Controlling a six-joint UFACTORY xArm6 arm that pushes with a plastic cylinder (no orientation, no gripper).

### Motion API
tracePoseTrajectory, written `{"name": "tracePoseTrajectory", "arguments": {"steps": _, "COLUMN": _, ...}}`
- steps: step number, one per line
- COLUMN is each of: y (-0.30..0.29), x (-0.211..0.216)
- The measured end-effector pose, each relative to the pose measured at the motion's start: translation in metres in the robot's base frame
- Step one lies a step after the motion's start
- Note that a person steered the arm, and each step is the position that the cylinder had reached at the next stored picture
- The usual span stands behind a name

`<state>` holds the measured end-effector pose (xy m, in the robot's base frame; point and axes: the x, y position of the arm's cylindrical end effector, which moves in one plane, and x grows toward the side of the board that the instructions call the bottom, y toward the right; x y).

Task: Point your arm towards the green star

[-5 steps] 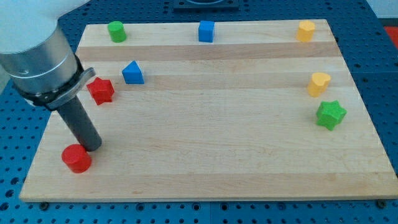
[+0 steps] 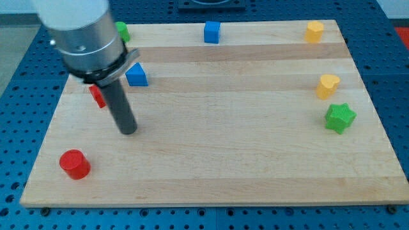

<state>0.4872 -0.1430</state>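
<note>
The green star [image 2: 340, 118] lies near the board's right edge, below a yellow heart-shaped block [image 2: 328, 85]. My tip [image 2: 128, 130] rests on the wooden board [image 2: 223, 153] at the view's left, far to the left of the green star. A red cylinder [image 2: 75, 164] lies below-left of my tip. A red star [image 2: 97, 96] is partly hidden behind the rod. A blue triangular block [image 2: 136, 75] sits just right of the rod's upper part.
A green cylinder [image 2: 121, 30], partly hidden by the arm, a blue cube [image 2: 212, 32] and a yellow hexagonal block [image 2: 314, 31] stand along the board's top edge. Blue perforated table [image 2: 396, 76] surrounds the board.
My tip has moved right and up, away from the red cylinder. The arm now covers part of the red star and green cylinder. The red cylinder has shifted slightly left; the other blocks have not moved.
</note>
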Motion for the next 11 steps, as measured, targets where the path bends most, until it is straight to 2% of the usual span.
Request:
{"name": "tracePoseTrajectory", "arguments": {"steps": 2, "y": 0.042, "x": -0.026}}
{"name": "tracePoseTrajectory", "arguments": {"steps": 5, "y": 0.057, "x": -0.032}}
{"name": "tracePoseTrajectory", "arguments": {"steps": 11, "y": 0.28, "x": -0.033}}
